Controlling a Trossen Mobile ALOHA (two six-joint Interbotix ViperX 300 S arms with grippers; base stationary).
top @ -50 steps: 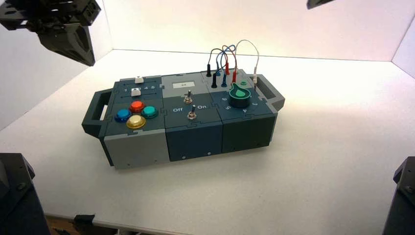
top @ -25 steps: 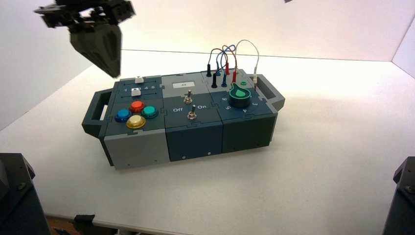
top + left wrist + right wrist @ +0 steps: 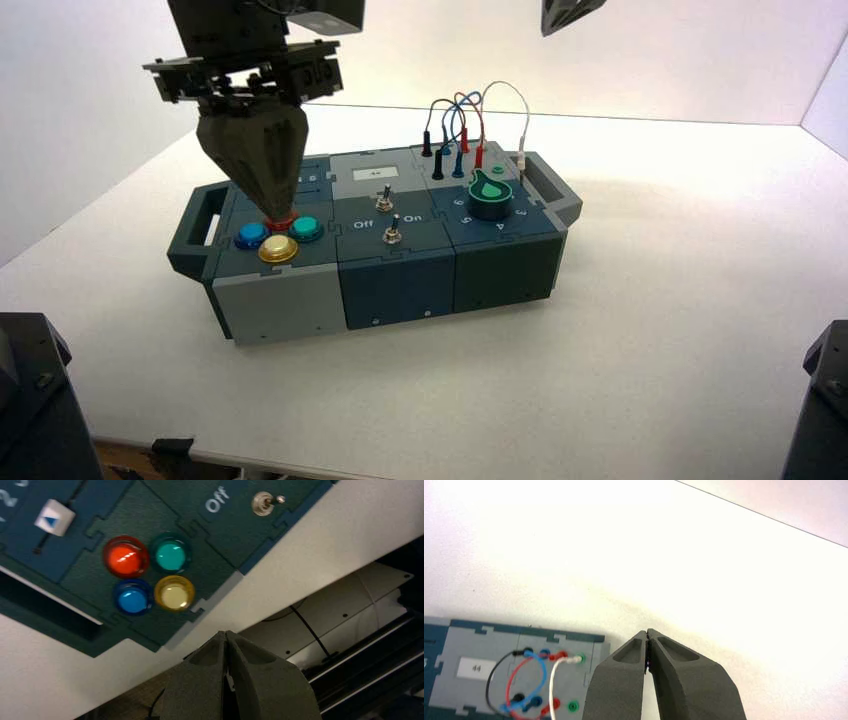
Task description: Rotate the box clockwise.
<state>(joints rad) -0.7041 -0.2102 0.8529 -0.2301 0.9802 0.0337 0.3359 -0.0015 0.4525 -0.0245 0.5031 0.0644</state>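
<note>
Box is sitting on the white table, a bit left of center, handles at both ends. Left gripper is hanging in front of the colored buttons at the left end, fingertips together, nothing in them. Right gripper is up past the far right part, near the looped wires, tips closed too and also empty. Green knob sits toward the right end.

Teal-and-grey box, slightly askew on table.
</note>
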